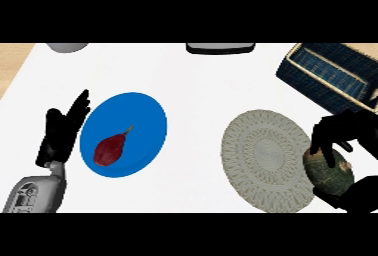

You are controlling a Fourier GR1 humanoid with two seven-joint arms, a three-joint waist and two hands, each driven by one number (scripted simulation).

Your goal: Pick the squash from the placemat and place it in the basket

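White counter (192,85) is seen from steeply above, with a wood-toned strip at the upper left edge. A dark blue woven basket (332,75) with a pale rim is set at the upper right, cut by the frame edge. A round grey woven placemat (262,157) lies right of centre. A blue plate (136,117) lies left of centre, well apart from the placemat.

Right hand (341,132) is noted at the placemat's right edge, fingers curled over the top of the squash (331,172), which is gripped. The squash, dark green and mottled, sits at the mat's right rim; whether it touches the mat or is lifted cannot be told. Open counter is seen between squash and basket.

Left hand (63,132) is resting just beside the plate's left rim, fingers straight and up, holding nothing.

A dark red fruit-like item (111,149) with a thin stem lies on the plate. A grey rounded object (68,47) and a black-and-white object (219,48) are cropped at the top edge.
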